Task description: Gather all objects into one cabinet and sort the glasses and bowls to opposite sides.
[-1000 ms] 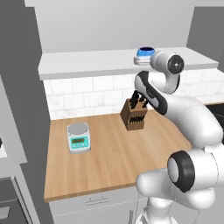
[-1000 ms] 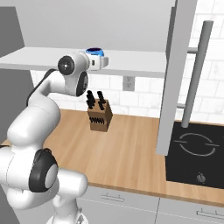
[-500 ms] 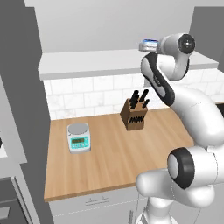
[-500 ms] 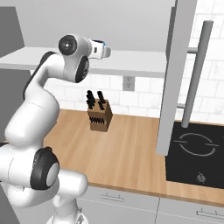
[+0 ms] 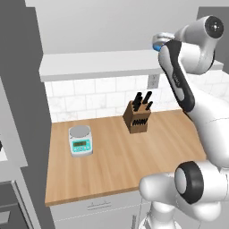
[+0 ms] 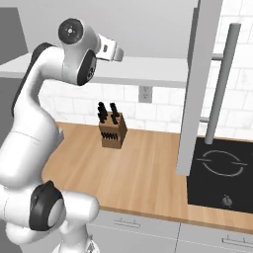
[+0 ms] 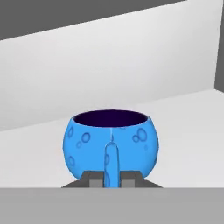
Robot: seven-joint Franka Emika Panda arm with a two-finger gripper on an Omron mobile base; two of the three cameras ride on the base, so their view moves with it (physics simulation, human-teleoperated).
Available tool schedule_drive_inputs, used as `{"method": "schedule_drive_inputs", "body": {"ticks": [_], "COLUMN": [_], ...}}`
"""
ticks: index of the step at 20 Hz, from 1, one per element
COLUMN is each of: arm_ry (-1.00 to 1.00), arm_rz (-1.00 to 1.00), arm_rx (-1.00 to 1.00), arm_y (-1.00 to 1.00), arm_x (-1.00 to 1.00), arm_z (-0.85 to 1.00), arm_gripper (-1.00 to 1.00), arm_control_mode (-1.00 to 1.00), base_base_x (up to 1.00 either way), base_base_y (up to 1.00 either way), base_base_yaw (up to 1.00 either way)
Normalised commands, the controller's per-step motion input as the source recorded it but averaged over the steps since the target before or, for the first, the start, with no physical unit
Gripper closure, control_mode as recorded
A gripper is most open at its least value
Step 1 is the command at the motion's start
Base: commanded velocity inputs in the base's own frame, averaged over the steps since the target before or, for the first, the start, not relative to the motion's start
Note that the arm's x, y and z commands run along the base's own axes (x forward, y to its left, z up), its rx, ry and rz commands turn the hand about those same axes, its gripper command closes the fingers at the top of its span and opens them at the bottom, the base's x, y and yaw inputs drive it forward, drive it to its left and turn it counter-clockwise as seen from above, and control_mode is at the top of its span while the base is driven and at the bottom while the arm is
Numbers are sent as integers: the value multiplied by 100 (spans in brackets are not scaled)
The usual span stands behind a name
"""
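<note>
No readable text, the display of the kitchen scale (image 5: 80,141) too blurred.

Wooden counter (image 5: 112,165), knife block (image 5: 137,120) and kitchen scale (image 5: 80,141) standing well apart

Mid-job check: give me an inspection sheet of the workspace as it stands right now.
Surface: wooden counter, under a white shelf board.
Job's things: blue cup upright, dark inside, its handle between the fingertips.
Clutter: knife block near the tiled wall; kitchen scale on the counter's left part.
Grippers: gripper shut on the blue cup's handle, raised at shelf level.
Cables: nothing seen.
Surroundings: wall socket; black hob; open cabinet door with long bar handle.
</note>
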Motion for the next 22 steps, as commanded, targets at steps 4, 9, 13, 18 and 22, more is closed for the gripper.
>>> {"method": "schedule_drive_inputs", "body": {"ticks": [4, 9, 13, 18, 22], "arm_ry": [2, -2, -1, -3, -3], "arm_rz": [0, 0, 0, 0, 1], "arm_rx": [12, 10, 1, 0, 0], "arm_y": [0, 0, 24, 28, 10], "arm_x": [-98, -100, -94, -100, -100], "arm_z": [14, 9, 0, -2, -12], "arm_gripper": [100, 100, 100, 100, 100], "arm_control_mode": [-100, -100, -100, -100, -100], "base_base_x": [0, 0, 0, 0, 0], "base_base_y": [0, 0, 0, 0, 0], "base_base_yaw": [0, 0, 0, 0, 0]}}
